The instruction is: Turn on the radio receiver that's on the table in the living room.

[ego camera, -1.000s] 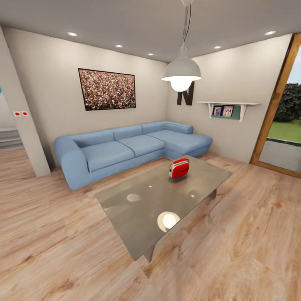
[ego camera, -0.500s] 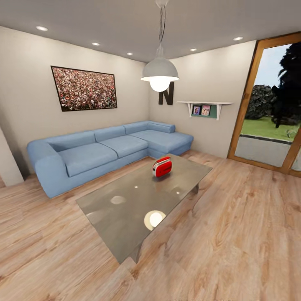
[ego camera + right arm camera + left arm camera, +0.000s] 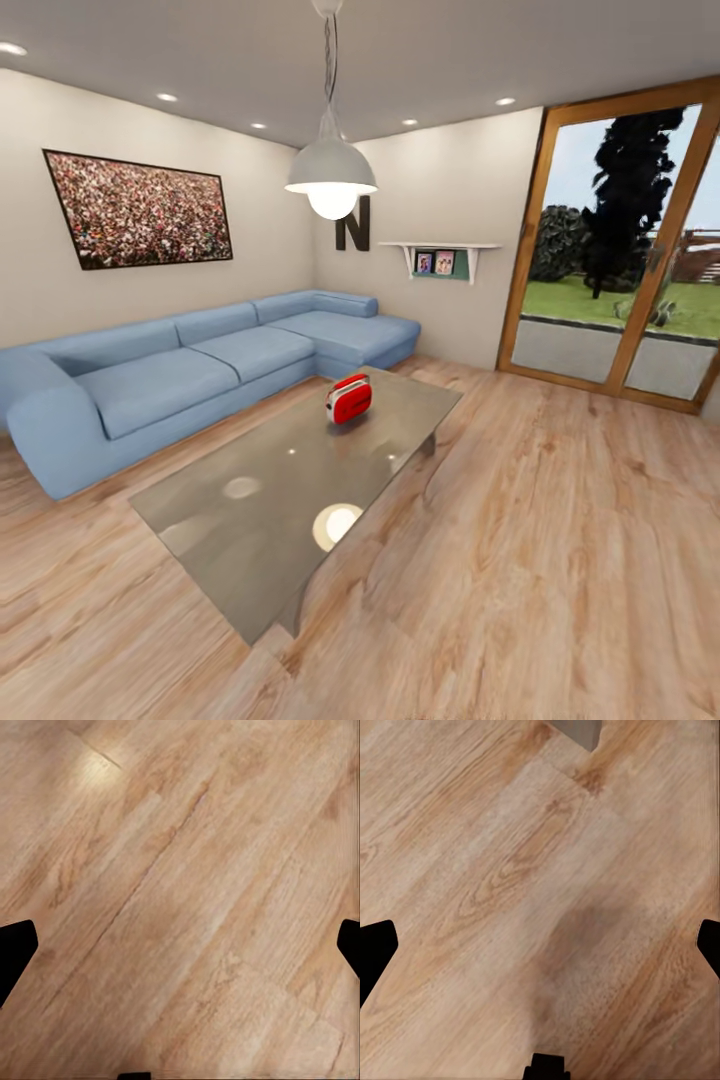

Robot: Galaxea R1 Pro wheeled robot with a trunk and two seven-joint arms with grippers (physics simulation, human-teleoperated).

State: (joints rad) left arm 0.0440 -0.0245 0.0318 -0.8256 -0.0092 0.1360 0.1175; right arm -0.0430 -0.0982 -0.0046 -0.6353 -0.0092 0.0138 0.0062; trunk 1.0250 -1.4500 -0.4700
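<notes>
The small red radio receiver (image 3: 349,398) with a white rim stands upright toward the far end of the low grey glossy table (image 3: 250,500), in the middle of the living room. In the left wrist view my left gripper (image 3: 540,949) is open, its dark fingertips (image 3: 375,952) wide apart over bare wood floor. My right gripper (image 3: 180,949) is open too, fingertips (image 3: 15,949) at the picture's edges, with only floor planks between them. Both grippers are far from the radio.
A blue L-shaped sofa (image 3: 180,375) runs behind and left of the table. A white pendant lamp (image 3: 331,180) hangs above it. A wood-framed glass door (image 3: 620,260) is on the right, with open wood floor (image 3: 560,560) before it. A grey corner (image 3: 581,731) shows by the left gripper.
The camera has swung to the right: sofa, table and radio slide left in the picture and the glass door comes into view. The radio stays put on the table.
</notes>
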